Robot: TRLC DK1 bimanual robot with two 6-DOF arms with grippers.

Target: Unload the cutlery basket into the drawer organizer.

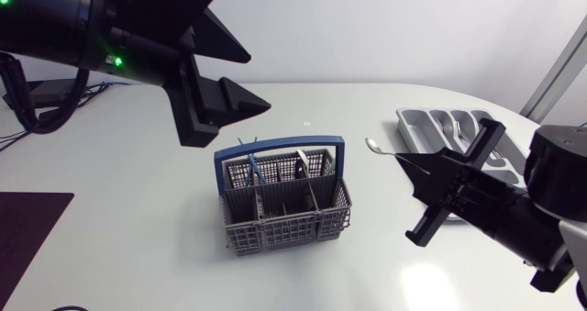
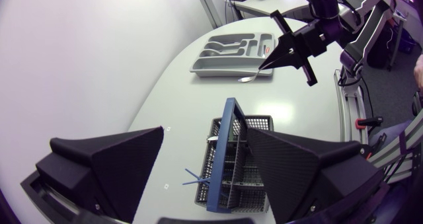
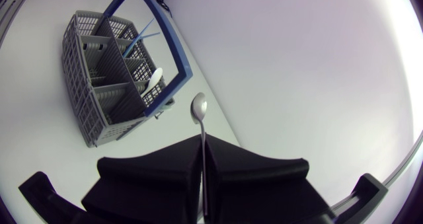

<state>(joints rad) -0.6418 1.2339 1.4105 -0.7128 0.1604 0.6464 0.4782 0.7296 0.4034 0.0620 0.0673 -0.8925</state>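
Basket (image 1: 284, 230) of grey plastic with a blue hoop handle stands near the middle of the white table (image 1: 138, 183). It is upright, its compartments open to the top. In the far left compartment, thin blue utensils (image 1: 250, 164) lean out past the rim. A pale spoon-shaped piece (image 3: 153, 78) sits in the far row beside them. The other compartments show little from above.

The grey drawer tray (image 1: 408, 126) lies at the far right of the table, well apart from the basket. Some cutlery already lies in its slots.

The right gripper (image 1: 404, 161) hangs between basket and tray, nearer the tray. Its two fingers are pressed together on the handle of a metal spoon (image 1: 378, 149). The spoon's bowl sticks out ahead of the fingertips, toward the left. In the right wrist view the handle (image 3: 203, 158) runs straight down the seam between the two fingers (image 3: 158, 164), and the basket (image 3: 99, 78) lies beyond the bowl. From the left wrist view the spoon (image 2: 250, 78) sits just beside the near edge of the tray (image 2: 225, 70). It is held clear of the table.

The left gripper (image 1: 257, 80) hangs high over the far left side of the basket. Its fingers (image 2: 112, 164) are spread wide with nothing between them, and the basket (image 2: 231, 178) shows below the gap.
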